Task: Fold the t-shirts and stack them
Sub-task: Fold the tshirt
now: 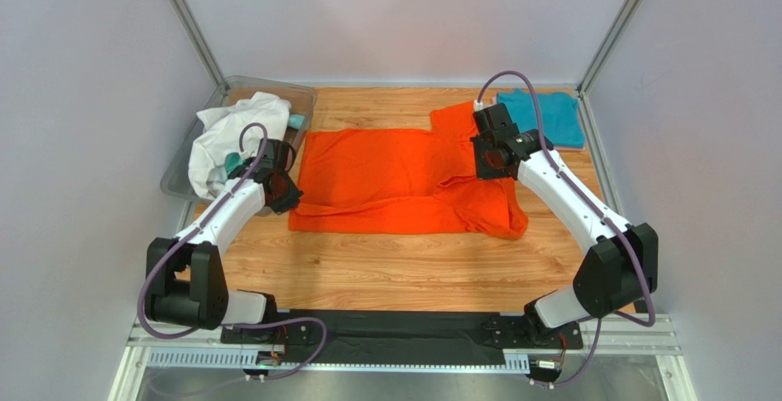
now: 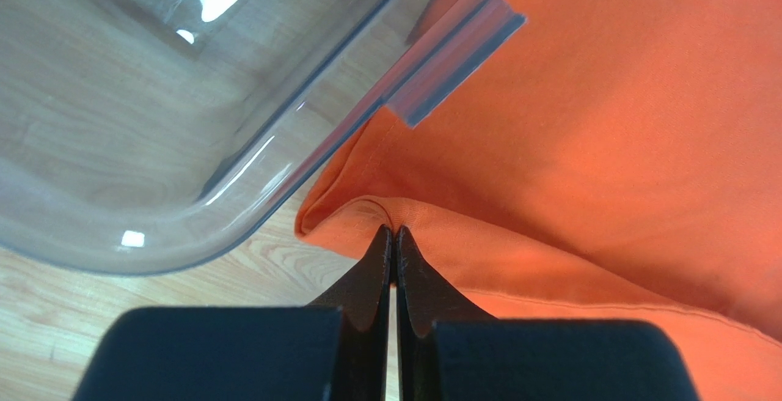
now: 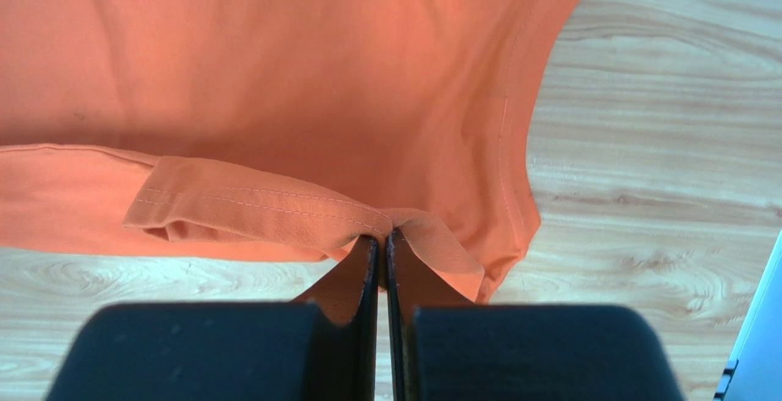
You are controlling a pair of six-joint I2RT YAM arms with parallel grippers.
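Now left jaws and right jaws each pinch the bright orange cloth t-shirt (image 1: 385, 181) (a corner fold, a stitched hem); best raise both evenly, cloth taut over the wooden counter (image 1: 413, 273).

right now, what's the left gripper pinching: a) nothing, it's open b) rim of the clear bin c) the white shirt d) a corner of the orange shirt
D: in the left wrist view the left gripper is shut on a corner fold of the orange t-shirt, beside the clear bin.
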